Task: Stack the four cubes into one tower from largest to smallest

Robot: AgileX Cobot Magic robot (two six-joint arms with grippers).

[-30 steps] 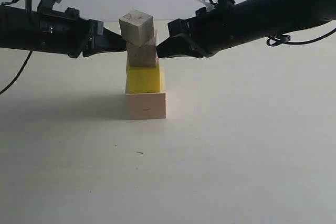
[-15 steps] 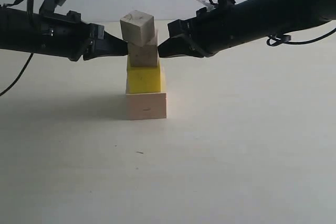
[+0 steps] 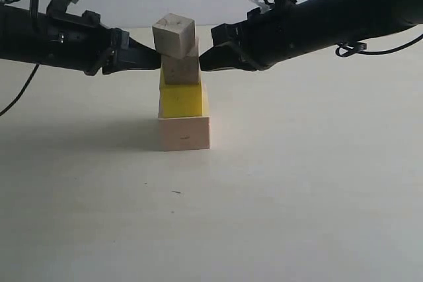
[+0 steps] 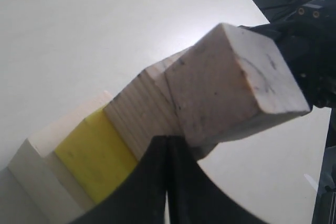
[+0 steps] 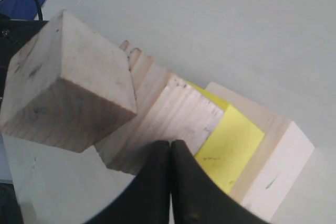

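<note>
Looking at the tower (image 3: 180, 84), you find all four cubes in one column on the bench (image 3: 297, 183). The large cube (image 3: 184, 133) is at the bottom, then the yellow cube (image 3: 181, 100), then the brown cube (image 3: 180, 69), and the top cube (image 3: 174, 35) is the palest. So the order is correct and, in my judgement, the stacking itself is done. What is left is alignment: the top cube sits turned and leans out toward the left arm's side, and the yellow cube is also not square on the large one.

The left end effector (image 3: 156, 62) and the right end effector (image 3: 202, 63) are both closed and hold nothing. Their tips stand at the two sides of the brown cube.

You cannot tell whether the tips really touch this cube or are only just beside it. How much of the top cube's base rests on the brown cube is also hidden.
</note>
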